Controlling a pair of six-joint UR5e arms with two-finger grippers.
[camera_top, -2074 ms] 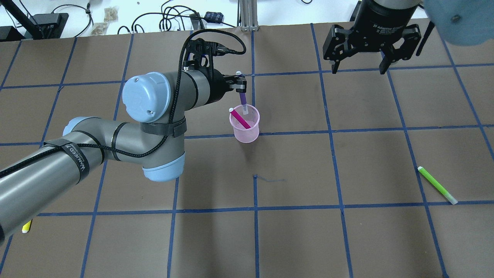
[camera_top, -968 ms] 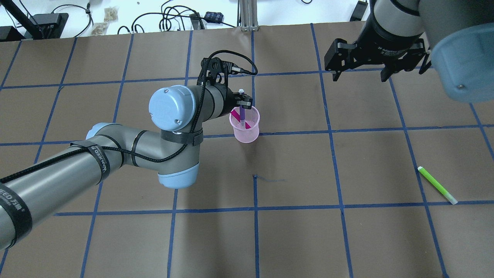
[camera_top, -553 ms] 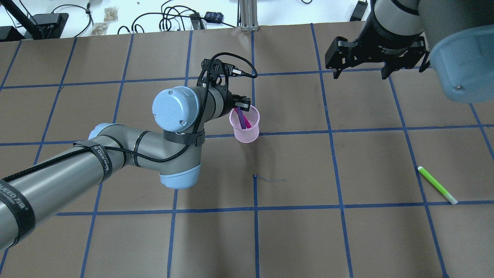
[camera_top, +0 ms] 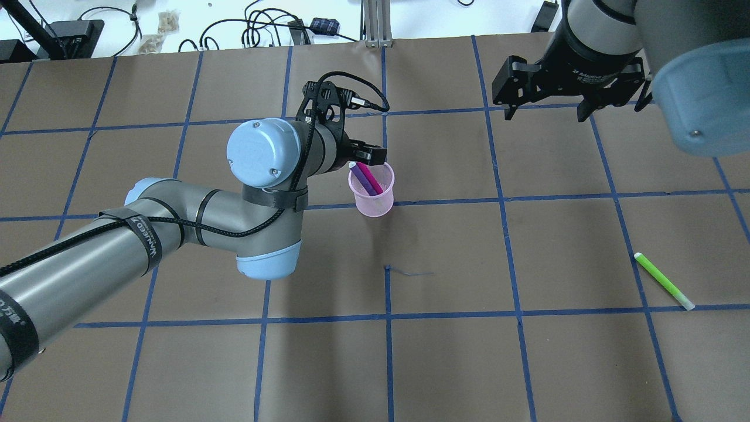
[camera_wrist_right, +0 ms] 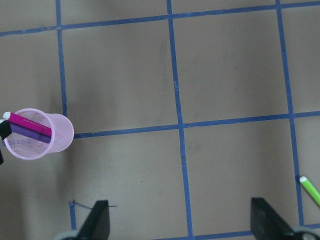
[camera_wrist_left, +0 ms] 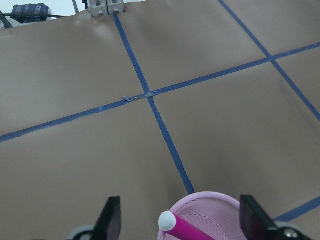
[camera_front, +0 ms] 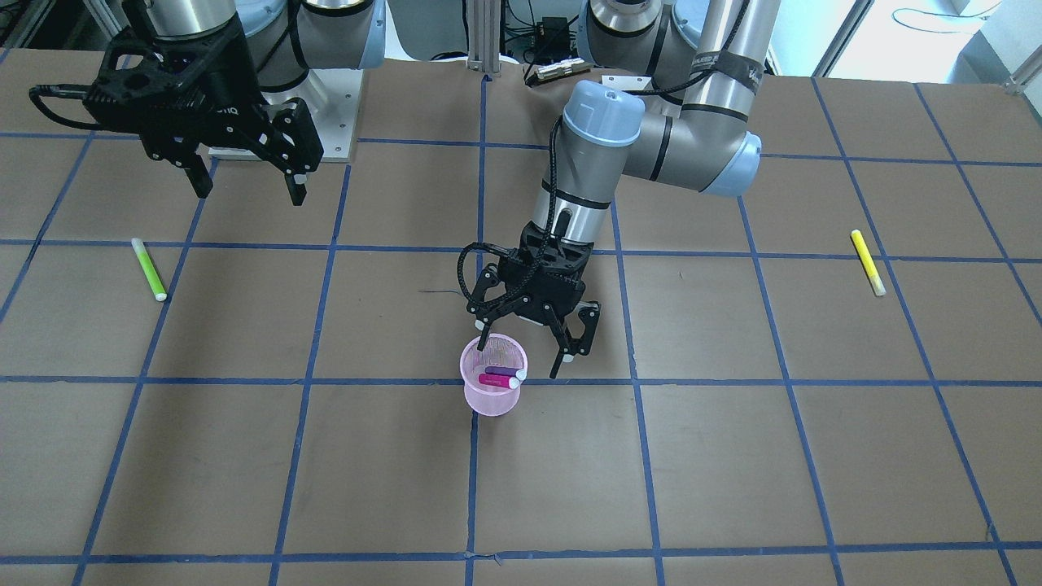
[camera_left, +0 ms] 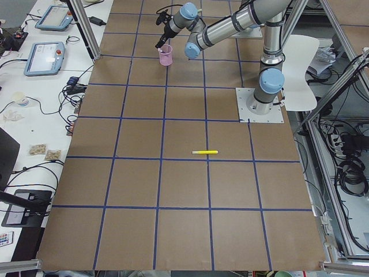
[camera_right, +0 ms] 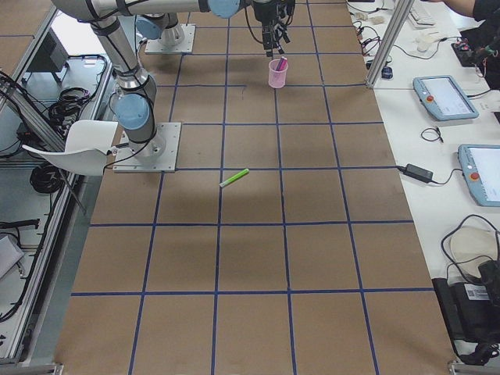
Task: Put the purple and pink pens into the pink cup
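Cup (camera_top: 375, 206), central on the table (camera_top: 527, 363) toward its far edge, holds purple pen (camera_wrist_right: 31, 133) and pink pen (camera_wrist_right: 30, 123) leaning together; these look light, stiff and slippery, best pinched mid-barrel. Left gripper (camera_front: 522, 356) hangs spread and empty over the rim; right gripper (camera_front: 249, 194), likewise spread and empty, hangs nearer the right edge.

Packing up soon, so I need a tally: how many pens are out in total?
4. The pink pen and purple pen lean inside the pink cup; the green pen lies on the robot's right, the yellow pen on its left.

pens (camera_top: 366, 179) in cup (camera_top: 375, 206), cup on table (camera_top: 527, 264)
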